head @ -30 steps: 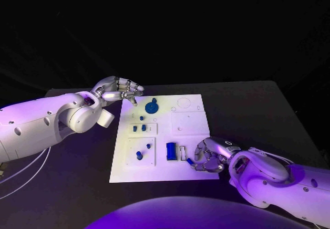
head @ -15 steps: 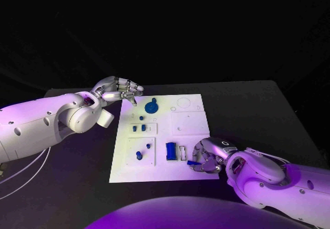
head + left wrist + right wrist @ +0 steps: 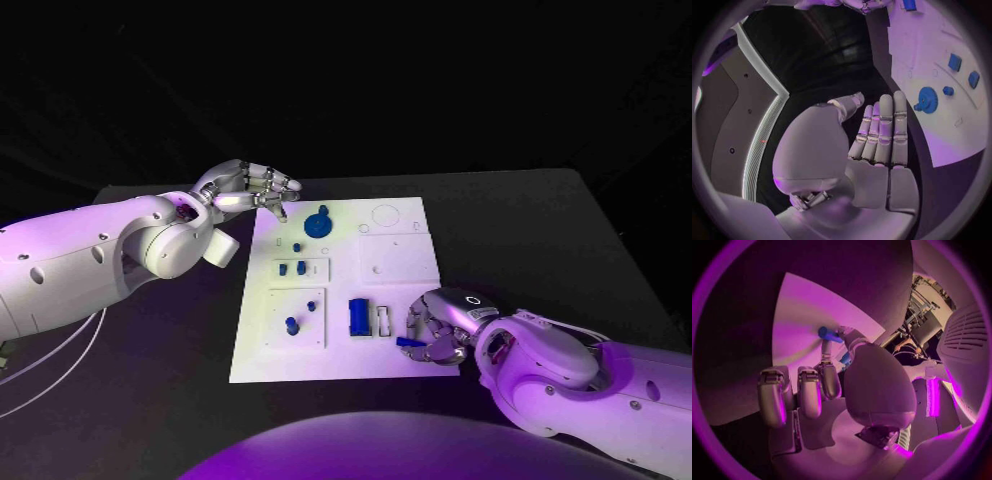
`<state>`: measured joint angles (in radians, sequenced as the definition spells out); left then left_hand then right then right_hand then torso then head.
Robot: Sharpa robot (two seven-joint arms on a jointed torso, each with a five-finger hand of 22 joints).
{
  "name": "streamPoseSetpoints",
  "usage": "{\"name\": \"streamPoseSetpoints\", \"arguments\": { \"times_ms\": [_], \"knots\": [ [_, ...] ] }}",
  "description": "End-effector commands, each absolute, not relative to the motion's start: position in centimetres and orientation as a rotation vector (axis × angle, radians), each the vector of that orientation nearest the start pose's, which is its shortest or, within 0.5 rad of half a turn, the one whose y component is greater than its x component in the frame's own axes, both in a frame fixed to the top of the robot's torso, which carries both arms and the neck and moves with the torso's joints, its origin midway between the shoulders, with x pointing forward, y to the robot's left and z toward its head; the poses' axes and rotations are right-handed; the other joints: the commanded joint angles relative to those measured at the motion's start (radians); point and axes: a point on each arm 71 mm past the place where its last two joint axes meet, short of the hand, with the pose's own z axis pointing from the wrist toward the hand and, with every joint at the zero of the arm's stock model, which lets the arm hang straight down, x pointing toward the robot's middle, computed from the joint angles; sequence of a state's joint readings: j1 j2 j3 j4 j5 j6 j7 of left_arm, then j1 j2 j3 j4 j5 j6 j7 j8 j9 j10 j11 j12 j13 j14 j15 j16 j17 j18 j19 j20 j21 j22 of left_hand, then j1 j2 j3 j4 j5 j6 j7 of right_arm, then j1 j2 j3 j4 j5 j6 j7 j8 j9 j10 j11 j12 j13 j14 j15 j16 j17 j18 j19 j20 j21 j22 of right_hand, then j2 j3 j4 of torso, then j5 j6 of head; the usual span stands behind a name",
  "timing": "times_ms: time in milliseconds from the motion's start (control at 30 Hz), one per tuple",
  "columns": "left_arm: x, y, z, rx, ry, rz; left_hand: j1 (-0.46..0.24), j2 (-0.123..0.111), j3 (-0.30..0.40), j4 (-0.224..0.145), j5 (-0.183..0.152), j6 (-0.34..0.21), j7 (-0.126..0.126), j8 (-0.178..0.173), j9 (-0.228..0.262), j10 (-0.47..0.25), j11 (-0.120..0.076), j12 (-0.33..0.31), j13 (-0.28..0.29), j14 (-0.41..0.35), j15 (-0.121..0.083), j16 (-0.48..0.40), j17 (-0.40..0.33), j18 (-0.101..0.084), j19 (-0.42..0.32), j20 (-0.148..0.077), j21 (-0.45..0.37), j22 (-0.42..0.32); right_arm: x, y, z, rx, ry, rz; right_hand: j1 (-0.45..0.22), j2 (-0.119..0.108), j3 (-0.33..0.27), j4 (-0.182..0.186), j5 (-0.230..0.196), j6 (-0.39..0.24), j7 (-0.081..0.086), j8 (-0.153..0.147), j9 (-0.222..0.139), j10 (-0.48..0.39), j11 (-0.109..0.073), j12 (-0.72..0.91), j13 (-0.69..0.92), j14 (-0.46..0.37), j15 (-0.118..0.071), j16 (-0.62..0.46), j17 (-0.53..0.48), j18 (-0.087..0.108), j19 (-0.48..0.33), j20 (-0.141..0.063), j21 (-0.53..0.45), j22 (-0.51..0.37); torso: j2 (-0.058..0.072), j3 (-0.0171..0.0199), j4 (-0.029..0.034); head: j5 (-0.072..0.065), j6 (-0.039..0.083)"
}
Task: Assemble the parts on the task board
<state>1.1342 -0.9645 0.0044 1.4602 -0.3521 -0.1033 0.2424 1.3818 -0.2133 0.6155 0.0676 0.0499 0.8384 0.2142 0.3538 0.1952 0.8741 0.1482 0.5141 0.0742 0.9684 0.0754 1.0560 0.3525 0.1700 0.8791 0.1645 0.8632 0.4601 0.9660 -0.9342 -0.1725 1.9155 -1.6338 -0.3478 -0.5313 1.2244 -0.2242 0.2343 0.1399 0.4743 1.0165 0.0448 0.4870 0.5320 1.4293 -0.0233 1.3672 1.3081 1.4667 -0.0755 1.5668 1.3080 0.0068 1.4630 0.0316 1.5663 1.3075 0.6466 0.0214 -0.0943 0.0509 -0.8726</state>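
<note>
The white task board [image 3: 389,262] lies in the middle of the table. On it are a blue gear [image 3: 319,223], a pair of small blue pegs [image 3: 294,268], a blue piece [image 3: 293,324] and a dark blue block [image 3: 358,316]. My right hand [image 3: 443,326] is at the board's near right corner and pinches a small blue part [image 3: 408,342] between thumb and a finger well above the board; the right wrist view shows this part [image 3: 829,334] at the fingertips. My left hand [image 3: 248,188] hovers at the board's far left corner, holding nothing, fingers [image 3: 882,127] straight, thumb apart.
The left wrist view shows the board [image 3: 942,40] with the gear [image 3: 926,99] and small blue pieces [image 3: 955,62] beyond my fingers. Black table [image 3: 548,240] surrounds the board on all sides. The board's right half has outlined recesses [image 3: 395,258].
My right hand has stayed nearly in place, still holding the small blue part. The left hand has stayed still.
</note>
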Motion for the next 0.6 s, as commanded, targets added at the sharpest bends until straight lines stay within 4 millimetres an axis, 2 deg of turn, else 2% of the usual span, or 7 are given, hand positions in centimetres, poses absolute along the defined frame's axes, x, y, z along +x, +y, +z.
{"name": "streamPoseSetpoints", "arguments": {
  "times_ms": [33,233,300,433,533,600],
  "knots": [
    [48.28,27.35,-20.25,-0.854,1.701,-1.371,0.008,-0.001,0.000,-0.005,0.005,-0.006,0.000,0.004,-0.002,-0.002,0.001,0.005,-0.001,-0.001,-0.003,0.004,-0.001,0.013,0.005,0.000,0.004,0.001,33.10,-15.84,-28.37,-0.179,1.990,0.503,0.015,-0.003,0.012,0.000,0.006,0.009,0.001,-0.005,-0.002,0.004,-0.002,0.000,0.024,0.104,-0.008,0.004,0.263,-0.007,0.108,-0.007,0.004,0.263,0.000,0.0007,-0.0009,-0.001,0.000],
    [48.27,27.40,-20.25,-0.854,1.700,-1.370,0.008,-0.001,0.000,-0.005,0.005,-0.006,0.000,0.004,-0.002,-0.002,0.001,0.005,-0.001,-0.001,-0.003,0.004,-0.001,0.013,0.005,0.000,0.004,0.001,33.07,-16.05,-28.24,-0.196,1.976,0.491,0.026,-0.018,0.037,0.000,0.007,0.010,0.002,-0.009,-0.003,0.001,-0.002,-0.005,0.021,0.104,-0.008,0.004,0.263,-0.007,0.108,-0.007,0.004,0.263,0.000,0.0006,-0.0010,-0.002,0.000],
    [48.28,27.39,-20.25,-0.854,1.700,-1.370,0.008,-0.001,0.000,-0.005,0.005,-0.006,0.000,0.004,-0.002,-0.002,0.001,0.005,-0.001,-0.001,-0.003,0.004,-0.001,0.013,0.005,0.000,0.004,0.001,33.06,-16.09,-28.21,-0.200,1.974,0.488,0.038,-0.026,0.069,-0.002,0.007,0.013,0.002,-0.010,-0.004,0.000,-0.002,-0.007,0.022,0.104,-0.008,0.004,0.263,-0.007,0.108,-0.007,0.004,0.263,0.000,0.0007,-0.0004,-0.003,0.000],
    [48.28,27.37,-20.25,-0.854,1.700,-1.371,0.008,-0.001,0.000,-0.005,0.005,-0.006,0.000,0.004,-0.002,-0.002,0.001,0.005,-0.001,-0.001,-0.003,0.004,-0.001,0.013,0.005,0.000,0.004,0.001,33.08,-16.13,-28.17,-0.199,1.968,0.486,0.054,-0.049,0.172,-0.008,0.007,0.021,0.002,-0.012,-0.004,0.002,-0.002,-0.007,0.029,0.104,-0.009,0.004,0.263,-0.007,0.108,-0.008,0.004,0.263,0.000,0.0008,0.0001,-0.003,0.000],
    [48.28,27.35,-20.25,-0.854,1.700,-1.371,0.008,-0.001,0.000,-0.005,0.005,-0.006,0.000,0.004,-0.002,-0.002,0.001,0.005,-0.001,-0.001,-0.003,0.004,-0.001,0.013,0.005,0.000,0.004,0.001,33.13,-16.17,-28.07,-0.185,1.954,0.489,0.074,-0.050,0.313,-0.042,0.006,0.035,0.000,0.000,0.007,0.006,-0.006,-0.005,0.037,0.104,-0.011,0.004,0.263,-0.007,0.108,-0.011,0.004,0.263,0.000,0.0004,0.0000,-0.003,0.000],
    [48.28,27.35,-20.25,-0.854,1.700,-1.372,0.008,-0.001,0.000,-0.005,0.005,-0.006,0.000,0.004,-0.002,-0.002,0.001,0.005,-0.001,-0.001,-0.003,0.004,-0.001,0.013,0.005,0.000,0.004,0.001,33.14,-16.21,-27.97,-0.174,1.945,0.492,0.050,-0.053,0.398,-0.067,0.003,0.026,0.005,0.021,0.029,0.014,-0.004,-0.003,0.045,0.104,-0.008,0.004,0.263,-0.007,0.108,-0.010,0.004,0.263,0.000,0.0000,-0.0002,-0.003,0.000]
  ]
}}
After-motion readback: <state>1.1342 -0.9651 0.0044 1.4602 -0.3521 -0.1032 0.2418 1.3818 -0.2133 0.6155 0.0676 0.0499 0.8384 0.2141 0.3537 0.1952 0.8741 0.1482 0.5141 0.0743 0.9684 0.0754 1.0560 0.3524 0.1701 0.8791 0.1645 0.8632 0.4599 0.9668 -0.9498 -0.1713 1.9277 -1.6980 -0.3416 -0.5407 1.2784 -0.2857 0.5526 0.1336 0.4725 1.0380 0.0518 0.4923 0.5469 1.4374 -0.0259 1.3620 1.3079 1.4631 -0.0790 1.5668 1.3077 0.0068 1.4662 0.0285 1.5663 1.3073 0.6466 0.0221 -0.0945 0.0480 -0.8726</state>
